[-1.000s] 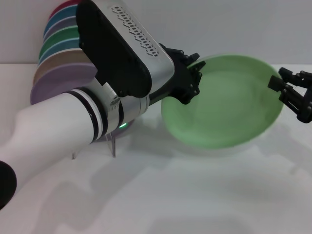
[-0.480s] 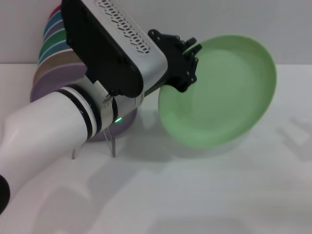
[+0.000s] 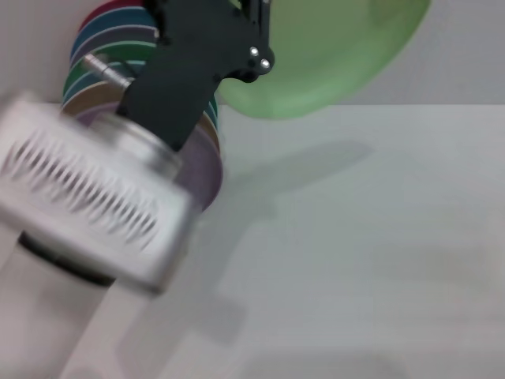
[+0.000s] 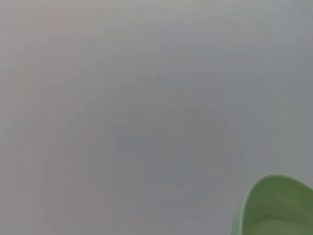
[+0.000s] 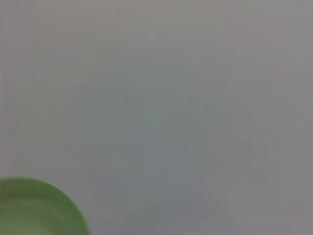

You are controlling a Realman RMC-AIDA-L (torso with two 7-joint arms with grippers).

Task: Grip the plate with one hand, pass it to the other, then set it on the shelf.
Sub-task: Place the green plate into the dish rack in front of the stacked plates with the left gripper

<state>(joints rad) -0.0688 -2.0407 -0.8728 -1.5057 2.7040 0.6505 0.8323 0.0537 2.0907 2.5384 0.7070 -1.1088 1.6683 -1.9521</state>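
Note:
The pale mint-green plate [image 3: 331, 47] is held high above the table at the top of the head view, tilted, with its upper part cut off by the frame. My left gripper [image 3: 256, 28] is shut on its left rim; the black wrist and silver forearm [image 3: 87, 205] fill the left side. The plate's edge shows in the left wrist view [image 4: 279, 208], and a green rounded edge shows in the right wrist view [image 5: 34, 208]. My right gripper is out of view.
A rack of upright coloured plates [image 3: 106, 43] stands at the back left, partly hidden behind my left arm, with a lilac plate [image 3: 203, 162] at its front. The white table [image 3: 363, 253] stretches to the right and front.
My left arm has lifted the plate up and to the left, closer to the rack, and swung nearer the camera. The right gripper, seen at the right edge one second ago, has left the view.

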